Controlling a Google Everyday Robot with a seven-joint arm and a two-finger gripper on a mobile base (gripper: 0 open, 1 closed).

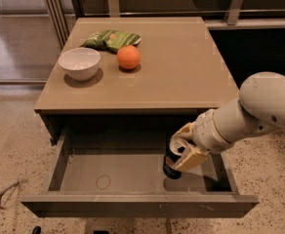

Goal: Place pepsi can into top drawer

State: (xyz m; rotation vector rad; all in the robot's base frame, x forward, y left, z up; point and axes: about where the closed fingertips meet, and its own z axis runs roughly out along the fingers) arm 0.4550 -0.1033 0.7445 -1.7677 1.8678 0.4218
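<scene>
The top drawer [132, 204] of the tan cabinet stands pulled out, its grey-brown floor showing a faint ring mark at the left. My gripper [182, 150] reaches in from the right and is shut on the pepsi can [172, 165], a dark can with a silver top. The can is held upright inside the drawer's right half, its base at or just above the floor. My fingers [191, 157] cover the can's upper side.
On the cabinet top [181, 77] sit a white bowl [79, 63], an orange [128, 57] and a green snack bag [111, 39]. A speckled floor surrounds the cabinet. A dark shelf unit stands behind.
</scene>
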